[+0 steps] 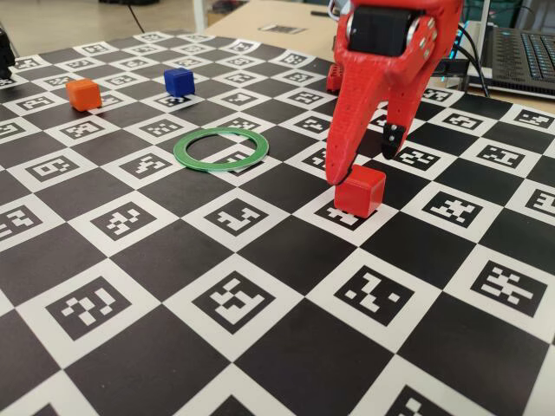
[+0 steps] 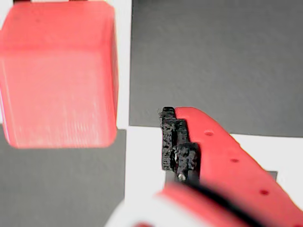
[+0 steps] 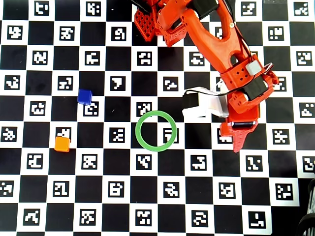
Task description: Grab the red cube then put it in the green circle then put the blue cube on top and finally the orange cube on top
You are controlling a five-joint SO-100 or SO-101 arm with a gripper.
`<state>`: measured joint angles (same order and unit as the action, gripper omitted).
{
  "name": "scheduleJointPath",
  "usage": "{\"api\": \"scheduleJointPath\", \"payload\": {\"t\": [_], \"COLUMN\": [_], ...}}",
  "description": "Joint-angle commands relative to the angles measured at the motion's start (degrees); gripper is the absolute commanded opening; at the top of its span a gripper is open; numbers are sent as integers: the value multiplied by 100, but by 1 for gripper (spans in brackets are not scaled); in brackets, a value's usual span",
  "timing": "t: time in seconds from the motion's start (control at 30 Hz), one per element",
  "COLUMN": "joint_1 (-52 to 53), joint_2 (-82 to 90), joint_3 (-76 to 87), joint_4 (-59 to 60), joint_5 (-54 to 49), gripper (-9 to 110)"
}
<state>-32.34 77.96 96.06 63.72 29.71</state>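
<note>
Right of centre in the fixed view, the red cube (image 1: 359, 191) sits on the checkered board (image 1: 260, 347), the gripper (image 1: 365, 156) above it with jaws spread wide, one fingertip at the cube's top edge, the other clear of it. Left of it lies the green circle (image 1: 216, 149), apart, open board between. Upper left stand the blue cube (image 1: 179, 81) and orange cube (image 1: 83, 94). Overhead, the arm hides the red cube.
</note>
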Motion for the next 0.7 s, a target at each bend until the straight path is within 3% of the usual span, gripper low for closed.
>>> {"api": "scheduleJointPath", "payload": {"t": [0.0,0.67], "joint_1": [79,193], "joint_2": [70,-237], "joint_3": [-9,-44], "joint_4": [-237,-554], "joint_5": [-35,-97], "gripper": [48,47]}}
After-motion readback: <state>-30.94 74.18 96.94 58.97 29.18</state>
